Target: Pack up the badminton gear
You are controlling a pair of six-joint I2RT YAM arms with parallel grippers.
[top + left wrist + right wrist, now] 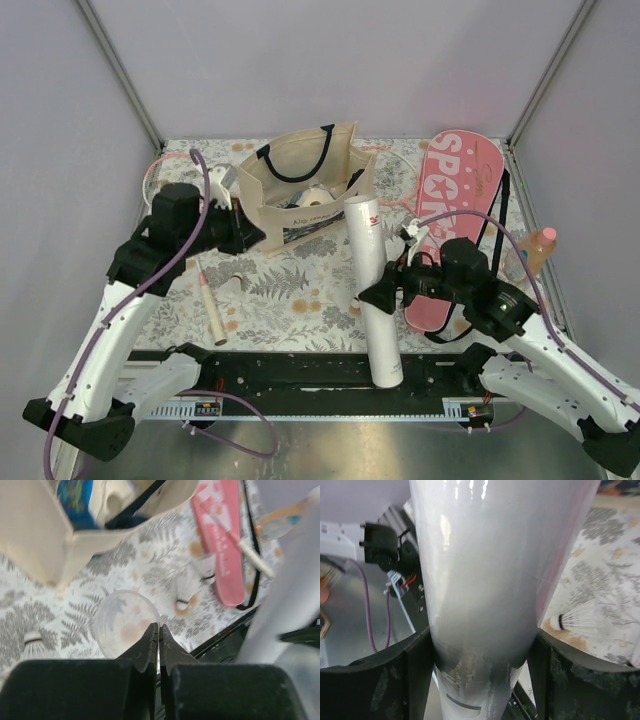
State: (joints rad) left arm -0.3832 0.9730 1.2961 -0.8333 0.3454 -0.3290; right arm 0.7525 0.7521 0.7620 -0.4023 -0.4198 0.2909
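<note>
Tube: long white tube [372,290] runs down the middle from 12 to 6 o'clock. Its far end is just beside the bag's right corner and its near end lies over the black rail at the front edge.
Right gripper: right gripper [375,296] is clamped across the tube's middle. In the wrist view both fingers [415,675] press against its sides.
Left gripper: left gripper [159,630] sits at 10 o'clock by the bag's left end, fingertips pinched together on the rim of a clear round cap [122,622].
Cover: pink "SPORT" cover [455,215] lies flat at 2 o'clock, with its black strap [503,205] along the right edge.
Rackets: one white handle [210,308] lies at 8 o'clock, with a pink frame arc [150,175] at 10 o'clock. A second white handle [255,557] lies across the cover.
Shuttlecocks: a shuttlecock [186,587] lies on the floral cloth [300,290] near centre, and another [205,566] is just beside the cover's left edge.
Tote bag: beige tote bag [300,215] stands open at 12 o'clock with its black handles drooped inside. It holds a white rounded item [318,195] and something with blue print [77,500].
Bottle: small clear bottle [540,248] with a pink cap stands at 3 o'clock, right of the strap.
Hard to make out: what the bag's contents are; the first racket's shaft, which is hidden under the left arm; the second racket's head; and whether the tube rests on the cloth or is lifted.
</note>
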